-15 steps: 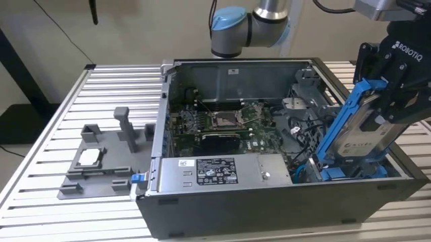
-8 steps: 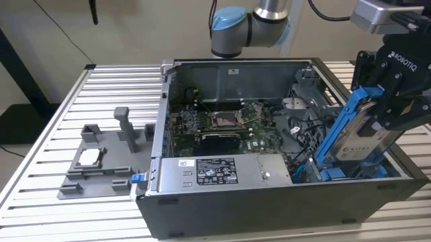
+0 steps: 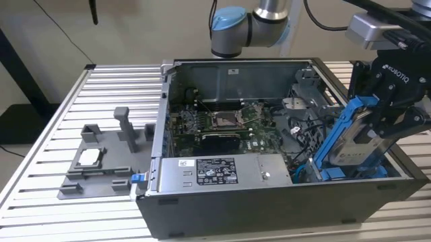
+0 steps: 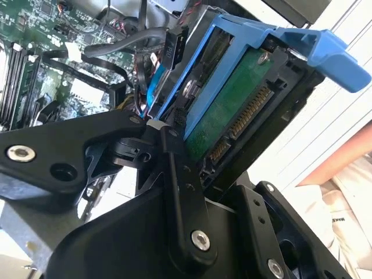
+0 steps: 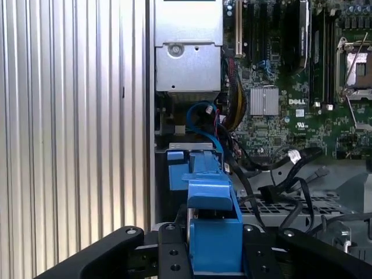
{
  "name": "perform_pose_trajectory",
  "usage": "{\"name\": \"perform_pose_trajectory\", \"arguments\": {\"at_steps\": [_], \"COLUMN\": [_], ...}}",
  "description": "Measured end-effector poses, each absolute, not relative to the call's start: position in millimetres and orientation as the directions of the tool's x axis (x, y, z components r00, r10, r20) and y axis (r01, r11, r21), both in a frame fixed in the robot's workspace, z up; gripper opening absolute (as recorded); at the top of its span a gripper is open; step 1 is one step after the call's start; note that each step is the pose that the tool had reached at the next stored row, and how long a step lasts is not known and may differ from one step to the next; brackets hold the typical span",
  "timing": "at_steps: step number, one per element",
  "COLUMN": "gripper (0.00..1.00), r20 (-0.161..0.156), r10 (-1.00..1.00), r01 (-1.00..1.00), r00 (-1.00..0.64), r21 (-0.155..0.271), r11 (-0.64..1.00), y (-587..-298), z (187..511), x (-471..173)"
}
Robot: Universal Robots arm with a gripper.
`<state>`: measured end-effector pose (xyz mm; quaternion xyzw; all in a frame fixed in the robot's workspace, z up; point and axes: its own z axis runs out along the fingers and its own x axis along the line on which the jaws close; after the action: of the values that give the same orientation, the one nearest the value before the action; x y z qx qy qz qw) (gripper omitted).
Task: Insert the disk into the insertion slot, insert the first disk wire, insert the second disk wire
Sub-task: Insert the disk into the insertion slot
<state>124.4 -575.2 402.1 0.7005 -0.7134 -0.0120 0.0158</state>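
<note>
You have the computer case [image 3: 269,212] sitting on the worktop [image 3: 114,85], with the fixture plate [image 3: 94,174] just beside it on the exterior view's left. Inside the case, the motherboard [image 3: 229,126] lies in the middle and the power supply [image 3: 222,171] runs along the near wall. At the exterior view's right end, the disk [image 3: 354,148] stands tilted between the jaws, its lower end at the insertion slot [image 3: 334,174].

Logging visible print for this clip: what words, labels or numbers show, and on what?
White maker's lettering on the gripper: left unquoted.
White maker's lettering on the motherboard: left unquoted.
White sticker on the silver box: too small to read.
Print on the disk, held in the jaws: too blurred to read.
</note>
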Motion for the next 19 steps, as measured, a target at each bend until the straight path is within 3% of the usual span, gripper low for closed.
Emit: {"name": "perform_pose_trajectory", "arguments": {"at_steps": [10,13,14,19], "gripper": [0.33,0.34,0.41,0.41], "r20": [0.005,0.001,0.001,-0.003], "r10": [-1.0,-1.0,-1.0,-1.0], "r01": [-0.999,-0.999,-0.999,-0.999], "r00": [-0.018,-0.018,-0.018,-0.014], "r21": [0.039,0.039,0.039,0.03], "r11": [0.018,0.018,0.018,0.014], "y": [-575,-575,-575,-574], "z": [385,389,394,406], "x": [122,121,121,121]}}
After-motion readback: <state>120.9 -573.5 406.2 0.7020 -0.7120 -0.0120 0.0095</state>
